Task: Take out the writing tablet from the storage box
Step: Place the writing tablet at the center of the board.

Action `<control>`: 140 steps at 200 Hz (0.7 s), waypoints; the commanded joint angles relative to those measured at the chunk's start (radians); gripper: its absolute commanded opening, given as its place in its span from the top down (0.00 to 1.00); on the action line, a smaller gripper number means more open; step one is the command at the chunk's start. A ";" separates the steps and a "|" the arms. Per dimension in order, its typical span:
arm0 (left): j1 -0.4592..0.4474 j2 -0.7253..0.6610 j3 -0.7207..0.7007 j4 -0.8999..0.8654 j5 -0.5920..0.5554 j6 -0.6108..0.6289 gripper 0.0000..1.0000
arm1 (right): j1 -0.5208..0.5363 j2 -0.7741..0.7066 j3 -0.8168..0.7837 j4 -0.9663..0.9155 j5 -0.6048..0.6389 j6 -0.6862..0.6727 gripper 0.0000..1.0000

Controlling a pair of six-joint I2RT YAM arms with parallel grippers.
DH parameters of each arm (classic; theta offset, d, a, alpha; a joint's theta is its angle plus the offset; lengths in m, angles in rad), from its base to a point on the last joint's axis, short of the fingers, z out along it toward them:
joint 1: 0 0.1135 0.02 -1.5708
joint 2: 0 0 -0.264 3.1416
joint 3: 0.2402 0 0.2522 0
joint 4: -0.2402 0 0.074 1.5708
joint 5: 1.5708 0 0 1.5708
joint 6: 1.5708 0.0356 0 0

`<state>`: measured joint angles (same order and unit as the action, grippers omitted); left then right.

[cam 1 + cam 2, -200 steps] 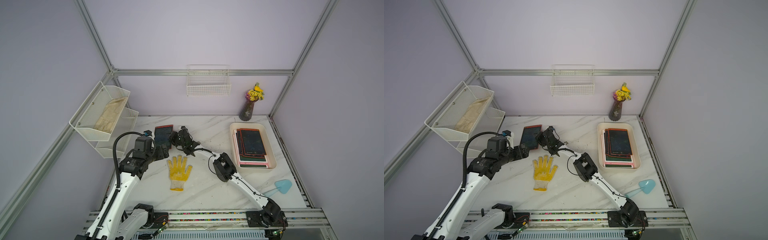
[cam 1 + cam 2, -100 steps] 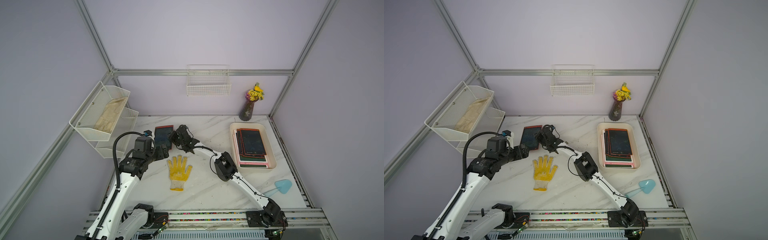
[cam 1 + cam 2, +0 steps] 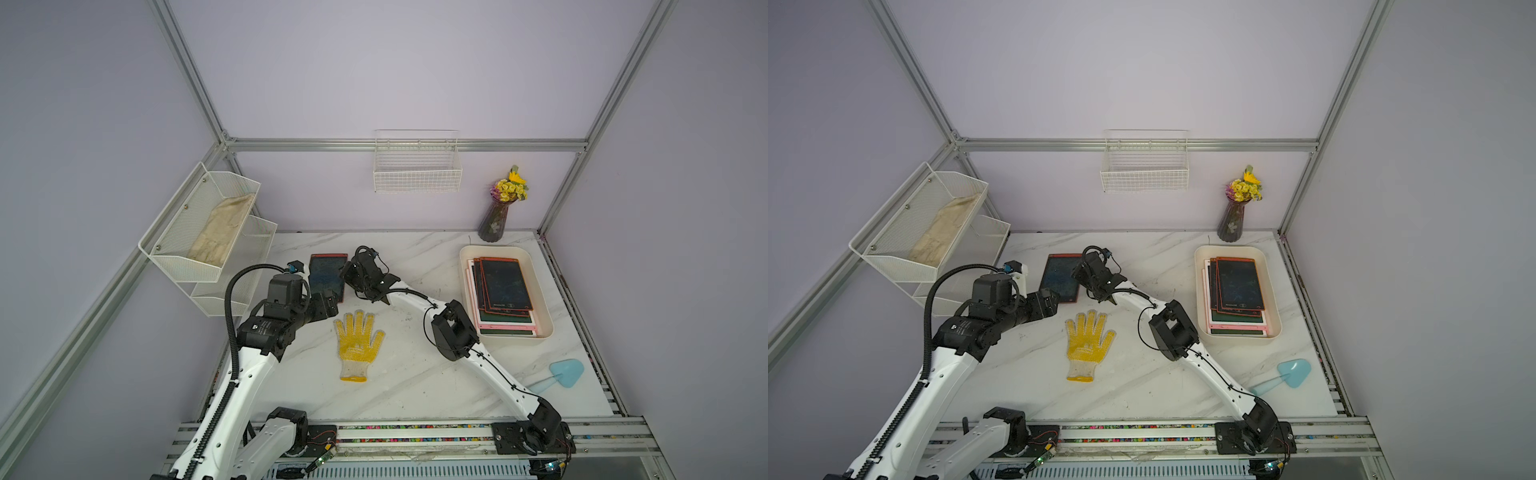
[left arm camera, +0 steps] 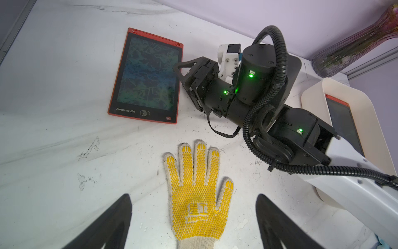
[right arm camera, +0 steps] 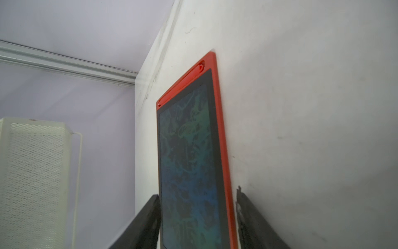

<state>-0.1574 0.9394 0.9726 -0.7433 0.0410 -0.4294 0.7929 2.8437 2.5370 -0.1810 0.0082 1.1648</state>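
Trainee: Nearest the rail, what do I read?

Operator: (a) the left gripper (image 4: 192, 195), jaws spread wide and empty, hovering over the yellow glove (image 3: 358, 345) on the table (image 3: 415, 386).

Trainee: And beyond it?

Operator: (b) the right gripper (image 5: 198, 191), jaws parted, one on each side of the edge of the writing tablet (image 4: 148, 75), neither visibly pressing. The tablet lies flat on the marble, outside the storage box (image 3: 494, 251) and well apart from it. (c) a stack of tablets (image 3: 505, 286) lies inside the box.

Trainee: So the step is letting go?

Operator: I judge so. I widen the jaws until both pads are clear. Then I back straight off in the tablet's plane, lifting slightly so the table-side finger does not drag the red frame. I leave the left arm parked.
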 commanded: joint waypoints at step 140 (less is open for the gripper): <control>-0.067 0.099 0.025 0.060 0.119 -0.075 0.09 | -0.065 -0.718 -0.689 0.060 0.173 -0.419 0.44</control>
<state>-0.1764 1.0248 0.9730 -0.7391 0.1566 -0.4683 0.7761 2.2578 1.9854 -0.1715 0.1741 0.8440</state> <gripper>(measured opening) 0.908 0.578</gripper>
